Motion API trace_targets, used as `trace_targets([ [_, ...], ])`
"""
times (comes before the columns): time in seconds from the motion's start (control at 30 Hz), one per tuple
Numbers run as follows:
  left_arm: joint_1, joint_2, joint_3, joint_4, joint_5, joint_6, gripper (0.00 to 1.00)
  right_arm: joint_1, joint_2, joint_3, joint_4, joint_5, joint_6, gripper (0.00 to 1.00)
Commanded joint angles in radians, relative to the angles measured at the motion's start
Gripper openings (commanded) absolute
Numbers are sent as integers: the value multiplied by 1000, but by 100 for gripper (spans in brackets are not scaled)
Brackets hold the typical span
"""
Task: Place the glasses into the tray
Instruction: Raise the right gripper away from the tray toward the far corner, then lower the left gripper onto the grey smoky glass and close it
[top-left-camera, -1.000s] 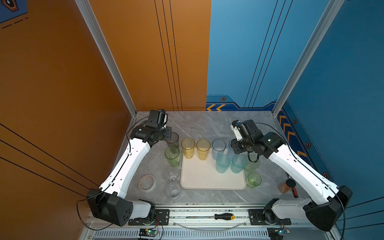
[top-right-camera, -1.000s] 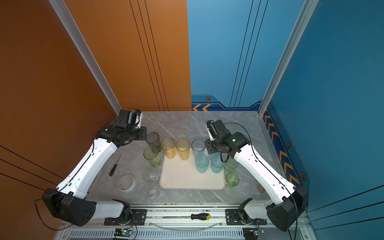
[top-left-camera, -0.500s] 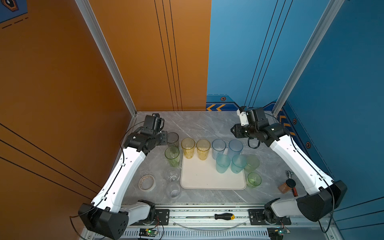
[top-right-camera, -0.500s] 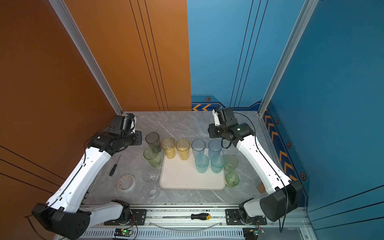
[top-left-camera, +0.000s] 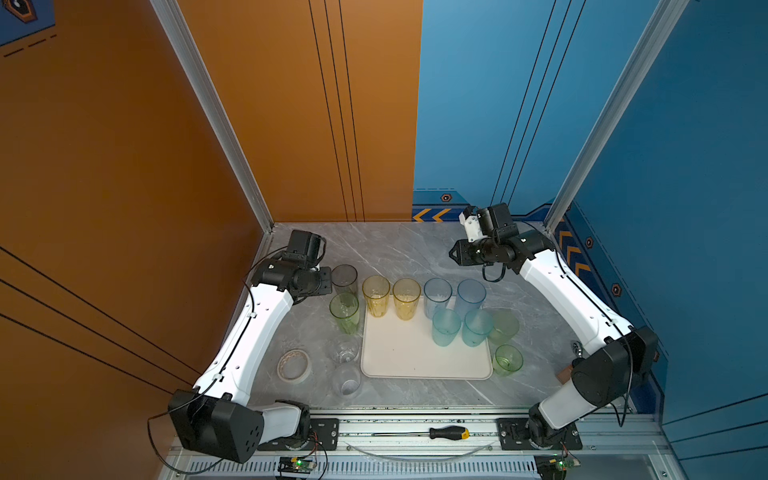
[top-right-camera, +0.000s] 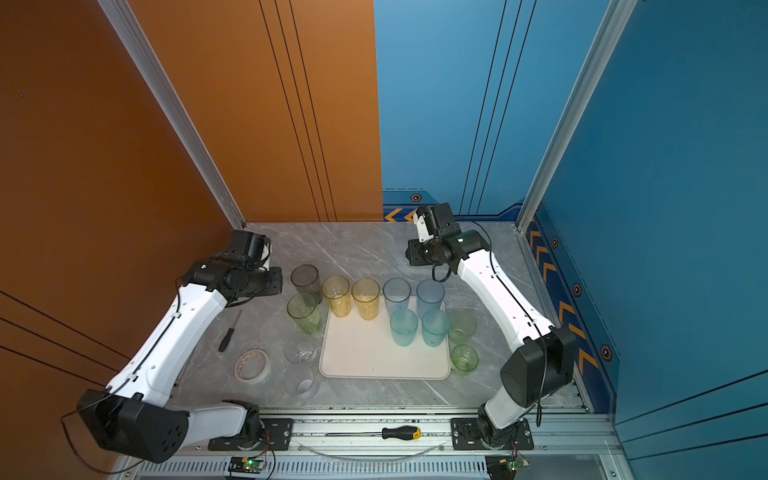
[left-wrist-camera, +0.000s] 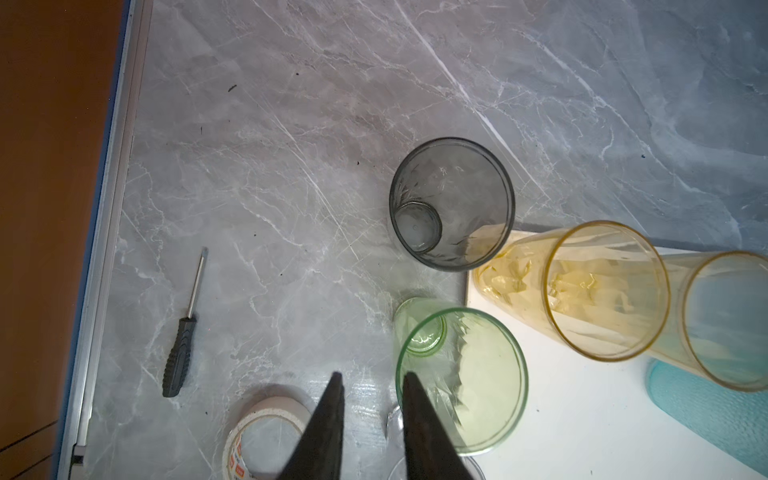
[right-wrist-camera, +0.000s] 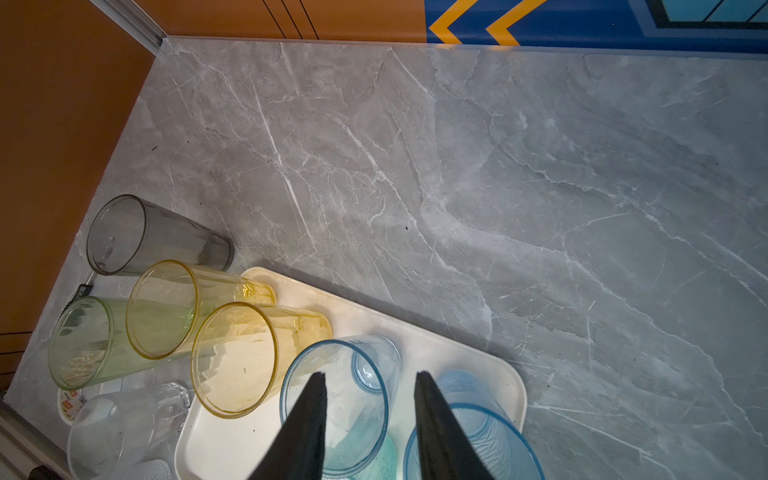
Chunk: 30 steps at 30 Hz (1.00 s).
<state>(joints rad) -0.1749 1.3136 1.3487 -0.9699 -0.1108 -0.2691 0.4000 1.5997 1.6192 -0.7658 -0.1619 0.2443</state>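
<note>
Left end effector (left-wrist-camera: 372, 376) slightly spread, empty — right end effector (right-wrist-camera: 370, 374) spread wider, empty; blue tumblers (right-wrist-camera: 353, 361) stand on the cream tray (right-wrist-camera: 436, 349).

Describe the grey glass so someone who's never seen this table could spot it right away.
Find the cream tray on the marble table. Just off its far corner on the left arm side, two tall glasses stand on the marble; the grey glass is the farther one, behind the green glass. It's the only smoky grey tumbler.
</note>
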Motion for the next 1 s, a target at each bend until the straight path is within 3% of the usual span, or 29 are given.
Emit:
trace_targets([
  [0.0,29,46,43,-22,50,23,28,5,-10,1,21,-14,20,35],
  [0.3,66,216,135,-16,94,47,27,-24,-59,-41,22,-7,20,35],
  [0.97,77,361,189,62,135,48,26,-30,-52,-48,22,-14,36,35],
])
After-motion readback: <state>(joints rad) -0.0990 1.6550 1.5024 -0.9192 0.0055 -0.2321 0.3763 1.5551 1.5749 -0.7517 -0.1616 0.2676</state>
